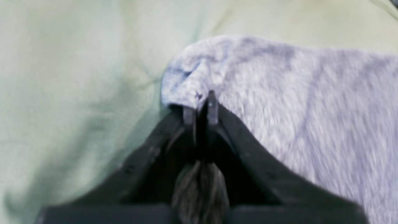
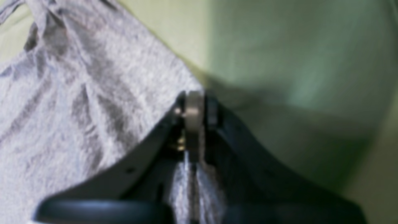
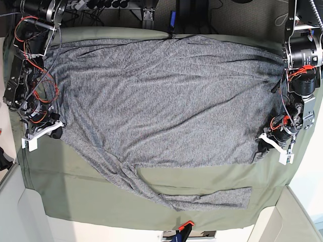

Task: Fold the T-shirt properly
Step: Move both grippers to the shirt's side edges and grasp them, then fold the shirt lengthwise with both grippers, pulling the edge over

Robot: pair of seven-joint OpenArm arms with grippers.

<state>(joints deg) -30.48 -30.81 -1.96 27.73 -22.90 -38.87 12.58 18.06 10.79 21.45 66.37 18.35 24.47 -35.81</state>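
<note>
Olive-green table cloth (image 3: 75,194) carries our T-shirt (image 3: 166,96), its long axis running left–right. We hold it from both ends — left gripper (image 1: 200,104) and right gripper (image 2: 194,105) each pinching an edge, fabric stretching between.

**Around the work surface**

A plain olive-green table cloth (image 3: 91,199) covers the table, lying in soft creases and hanging a little over the near edge. At the middle of that near edge sits a small clamp with an orange handle (image 3: 184,225). Beyond the far edge, a dark tangle of cables and metal fittings (image 3: 131,6) runs along the top, with a small blue object (image 3: 172,19) beside them. Pale flooring (image 3: 22,227) shows at the lower corners.
</note>
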